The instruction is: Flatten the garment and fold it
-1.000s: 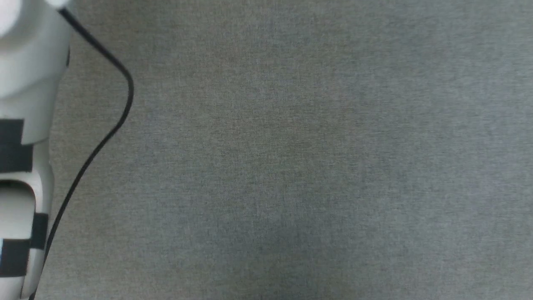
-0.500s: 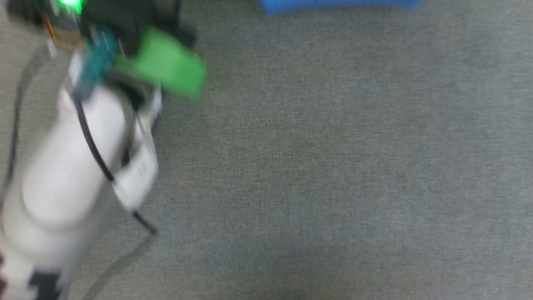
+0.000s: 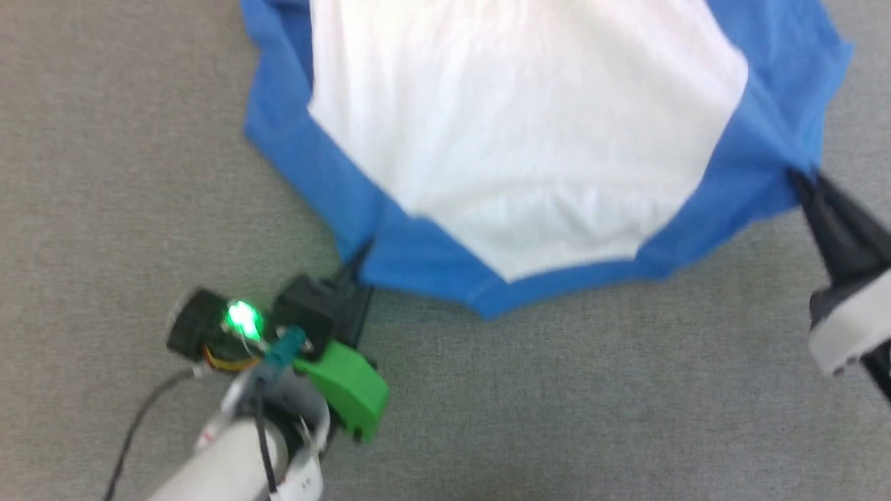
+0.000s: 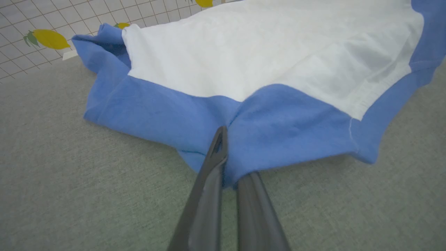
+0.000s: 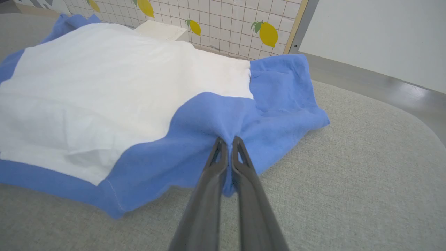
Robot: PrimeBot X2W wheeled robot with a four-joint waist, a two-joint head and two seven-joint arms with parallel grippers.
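Garment lying on grey surface, my left gripper clamped on its blue edge, my right gripper clamped on the opposite blue edge, white body between.

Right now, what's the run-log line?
left pincer: shut on thin white-and-blue raglan shirt | right pincer: shut on shirt | shirt: spread over grey fabric surface

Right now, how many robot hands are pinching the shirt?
2. The left gripper pinches the blue edge of the garment at the near left; the right gripper pinches its blue edge at the near right.
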